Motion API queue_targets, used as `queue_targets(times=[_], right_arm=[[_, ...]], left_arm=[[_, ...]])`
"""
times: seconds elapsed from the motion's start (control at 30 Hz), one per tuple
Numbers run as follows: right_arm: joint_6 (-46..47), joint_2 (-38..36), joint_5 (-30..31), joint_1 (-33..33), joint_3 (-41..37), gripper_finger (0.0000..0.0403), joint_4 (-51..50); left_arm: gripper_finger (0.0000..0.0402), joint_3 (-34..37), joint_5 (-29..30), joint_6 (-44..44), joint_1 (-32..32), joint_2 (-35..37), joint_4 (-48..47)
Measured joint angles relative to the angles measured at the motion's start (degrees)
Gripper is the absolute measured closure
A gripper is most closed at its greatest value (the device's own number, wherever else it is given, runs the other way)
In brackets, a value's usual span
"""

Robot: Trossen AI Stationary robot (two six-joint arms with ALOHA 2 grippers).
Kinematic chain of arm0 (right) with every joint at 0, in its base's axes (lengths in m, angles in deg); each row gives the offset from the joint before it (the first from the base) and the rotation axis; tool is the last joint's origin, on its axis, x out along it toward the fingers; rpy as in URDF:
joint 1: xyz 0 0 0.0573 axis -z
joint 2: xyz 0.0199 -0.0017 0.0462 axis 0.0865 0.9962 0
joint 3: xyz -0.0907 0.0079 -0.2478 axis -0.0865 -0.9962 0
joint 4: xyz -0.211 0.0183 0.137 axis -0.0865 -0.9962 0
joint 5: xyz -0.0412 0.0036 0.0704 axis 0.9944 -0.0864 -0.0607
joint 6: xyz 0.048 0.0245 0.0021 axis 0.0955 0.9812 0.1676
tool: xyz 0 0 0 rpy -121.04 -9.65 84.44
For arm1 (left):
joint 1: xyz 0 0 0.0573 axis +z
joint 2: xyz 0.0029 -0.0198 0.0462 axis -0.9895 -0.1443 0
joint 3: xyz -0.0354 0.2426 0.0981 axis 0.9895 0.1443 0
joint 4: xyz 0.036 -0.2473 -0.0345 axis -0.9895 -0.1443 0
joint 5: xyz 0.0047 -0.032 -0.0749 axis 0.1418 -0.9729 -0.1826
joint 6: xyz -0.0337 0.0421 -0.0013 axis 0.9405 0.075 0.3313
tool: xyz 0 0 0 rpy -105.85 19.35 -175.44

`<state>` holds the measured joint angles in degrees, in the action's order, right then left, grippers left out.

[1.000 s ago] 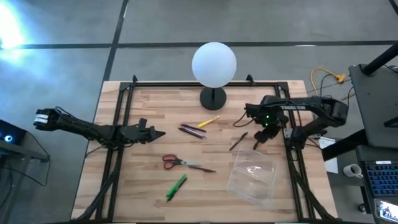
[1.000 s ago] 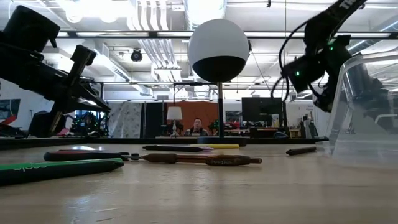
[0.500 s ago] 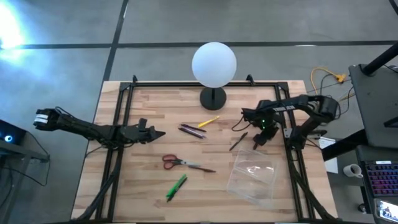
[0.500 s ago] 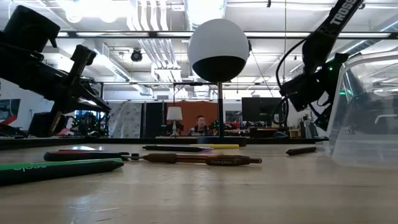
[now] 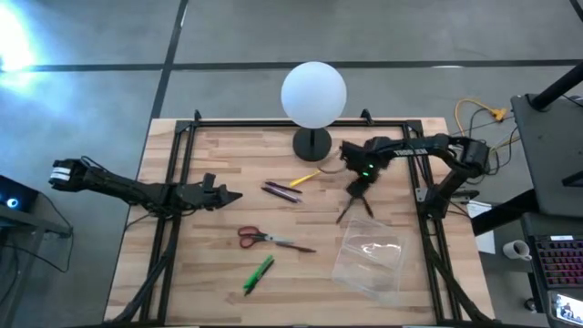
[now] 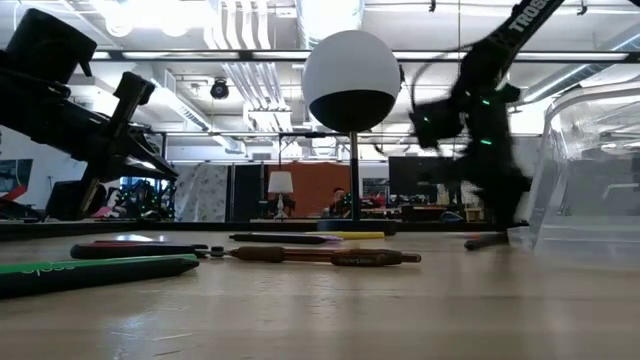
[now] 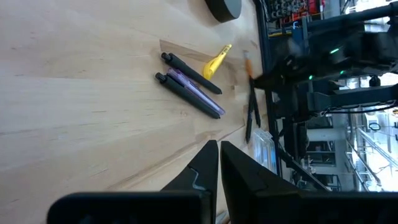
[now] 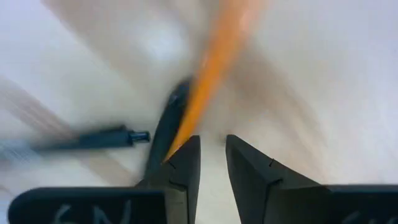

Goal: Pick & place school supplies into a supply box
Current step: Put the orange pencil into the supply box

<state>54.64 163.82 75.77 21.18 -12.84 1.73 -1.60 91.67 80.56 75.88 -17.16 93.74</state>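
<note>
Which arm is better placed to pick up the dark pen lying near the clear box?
The right arm, probably. Its pincer hangs open directly over that dark pen, next to the clear box. The left pincer waits shut, farther off across the table.

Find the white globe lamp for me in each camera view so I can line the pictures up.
High view: the white globe lamp sits at the table's far edge, centre, above its round black base.
Low view: the lamp stands centre, on a thin stem.
Left wrist view: only the black base shows, at the picture's edge.
Right wrist view: not in it.
Shared landmark: the yellow marker near the base, also in the left wrist view.
</note>
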Motion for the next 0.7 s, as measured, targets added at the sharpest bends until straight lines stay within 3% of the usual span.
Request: queue_targets(times=[0.17, 0.37, 0.7], right_arm=[[1.0, -2.5, -0.2, -0.1, 4.1, 0.0333, 4.0], [-3.0, -2.9, 7.8, -0.2, 7.0, 0.0333, -8.4], [0.7, -2.6, 2.9, -1.3, 2.0, 0.0333, -6.6]], left_arm=[[0.0399, 0.0, 0.0, 1.3, 0.0, 0.0, 0.0], [0.0399, 0.0, 0.0, 1.3, 0.0, 0.0, 0.0], [0.0399, 0.0, 0.0, 1.3, 0.0, 0.0, 0.1]])
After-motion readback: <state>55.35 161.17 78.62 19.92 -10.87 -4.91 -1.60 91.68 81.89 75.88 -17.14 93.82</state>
